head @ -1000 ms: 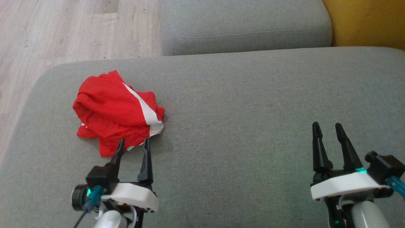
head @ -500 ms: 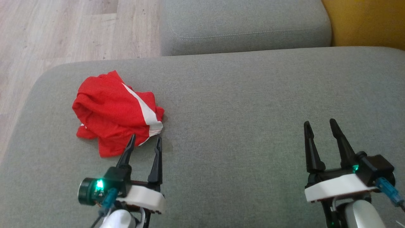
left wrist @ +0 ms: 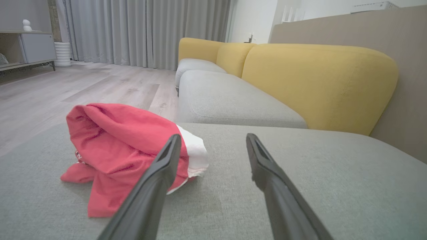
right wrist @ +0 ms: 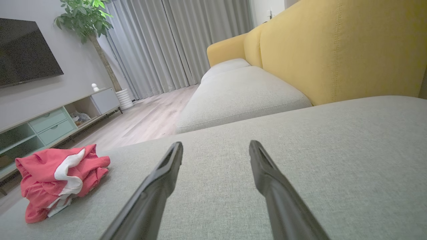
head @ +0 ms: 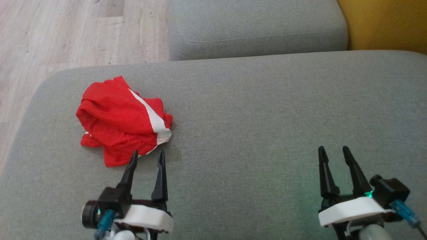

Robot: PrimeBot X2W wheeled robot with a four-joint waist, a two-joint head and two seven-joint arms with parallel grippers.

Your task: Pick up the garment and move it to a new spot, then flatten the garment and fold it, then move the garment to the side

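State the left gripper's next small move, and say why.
Probably ease the left gripper forward and slightly left onto the red garment: its jaws stand open just short of the crumpled heap's near edge on the grey cushion, and nothing is held yet.

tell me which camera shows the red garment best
The head view: it looks down on the whole crumpled red garment, white stripe and edges clear on the sofa seat. The left wrist view is closer but side-on, with one finger of the left gripper across it. The right wrist view shows the garment small, at lower left.
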